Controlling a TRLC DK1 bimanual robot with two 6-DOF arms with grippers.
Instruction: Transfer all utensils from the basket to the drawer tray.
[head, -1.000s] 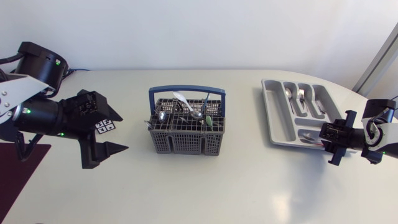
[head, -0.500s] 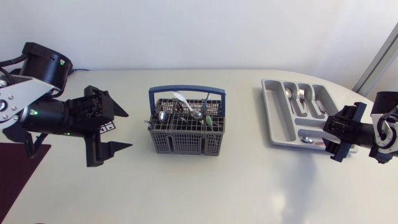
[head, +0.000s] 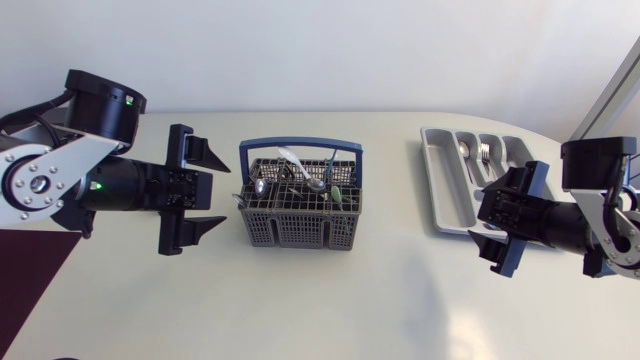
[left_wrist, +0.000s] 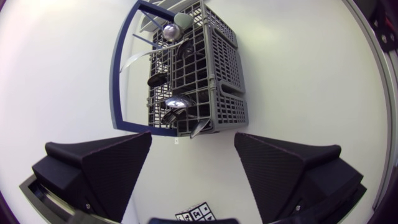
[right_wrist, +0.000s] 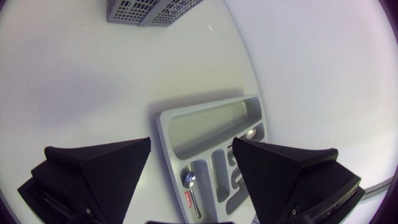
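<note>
The grey utensil basket (head: 300, 232) with a blue handle stands mid-table and holds several spoons (head: 316, 184) and other utensils. My left gripper (head: 222, 190) is open just left of the basket, fingers pointing at it. In the left wrist view the basket (left_wrist: 217, 74) lies ahead of the open left gripper (left_wrist: 193, 162), with a spoon (left_wrist: 171, 31) at its far end. The grey drawer tray (head: 445, 175) sits at the right with a spoon (head: 463, 150) and a fork (head: 484, 152) in it. My right gripper (head: 478, 222) hovers open over the tray's near end. Below the right gripper (right_wrist: 189, 168) the tray (right_wrist: 211, 127) shows a spoon (right_wrist: 189, 180).
A small black-and-white marker tag (left_wrist: 196, 214) lies on the table under my left gripper. A dark mat (head: 25, 290) covers the table's front left corner. The table edge curves close behind the tray.
My left arm has swung right and turned its open gripper toward the basket. My right gripper has opened, lifted off the tray's near compartment and shifted left.
</note>
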